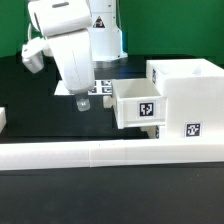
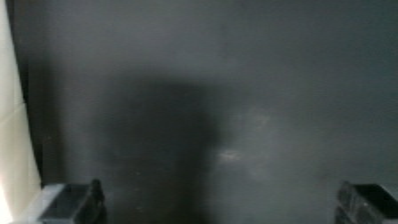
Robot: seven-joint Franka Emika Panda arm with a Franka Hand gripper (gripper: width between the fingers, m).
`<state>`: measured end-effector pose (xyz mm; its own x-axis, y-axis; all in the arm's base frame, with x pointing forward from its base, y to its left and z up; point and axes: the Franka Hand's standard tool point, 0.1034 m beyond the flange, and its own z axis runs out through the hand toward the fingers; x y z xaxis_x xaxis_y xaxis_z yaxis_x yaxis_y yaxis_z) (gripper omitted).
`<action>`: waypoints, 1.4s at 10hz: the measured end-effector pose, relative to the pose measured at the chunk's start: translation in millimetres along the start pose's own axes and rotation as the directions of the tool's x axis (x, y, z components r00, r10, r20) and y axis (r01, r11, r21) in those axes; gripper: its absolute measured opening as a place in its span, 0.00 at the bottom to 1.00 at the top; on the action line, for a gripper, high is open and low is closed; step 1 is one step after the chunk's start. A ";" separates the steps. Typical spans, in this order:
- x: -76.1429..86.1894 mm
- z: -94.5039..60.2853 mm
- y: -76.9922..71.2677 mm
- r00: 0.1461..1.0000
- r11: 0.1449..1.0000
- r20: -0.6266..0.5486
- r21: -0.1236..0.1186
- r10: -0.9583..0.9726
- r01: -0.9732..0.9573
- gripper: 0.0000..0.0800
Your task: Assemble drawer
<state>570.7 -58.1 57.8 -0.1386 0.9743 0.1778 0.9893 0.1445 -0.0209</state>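
The large white housing point(image 1: 190, 95) stands at the exterior view's right, with a square tag low on its front. A small white tray point(image 1: 138, 104) with a tag on its face juts out of the housing toward the exterior view's left, its top open. I can partly make out a second tray beneath it. My gripper point(image 1: 82, 102) hangs over the black table to the left of the tray, apart from it. In the wrist view my gripper point(image 2: 222, 205) is open, with the two fingertips point(image 2: 80, 200) far apart and only dark table between them.
A long low white border rail point(image 1: 100, 155) runs along the front. The marker board point(image 1: 102, 86) lies on the table behind my gripper. A small white piece point(image 1: 3, 120) shows at the exterior view's left edge. A pale strip point(image 2: 9, 110) runs along one edge of the wrist view.
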 end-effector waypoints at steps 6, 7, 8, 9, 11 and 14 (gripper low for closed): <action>29.9 0.0 17.5 0.996 0.996 -0.003 -0.001 0.089 -0.089 0.81; 29.6 0.0 17.4 0.996 0.996 -0.003 -0.001 0.089 -0.089 0.81; 29.5 0.0 17.4 0.996 0.996 -0.003 -0.001 0.089 -0.089 0.81; 30.7 0.4 17.7 0.996 0.996 -0.004 -0.001 0.086 -0.086 0.81; 45.9 -1.2 24.4 0.998 0.998 -0.012 -0.001 0.069 -0.069 0.81; 51.0 -6.4 32.8 0.998 0.999 0.021 -0.008 0.051 -0.051 0.81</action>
<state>596.4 -4.7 72.4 -0.0890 0.9838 0.1554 0.9954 0.0934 -0.0217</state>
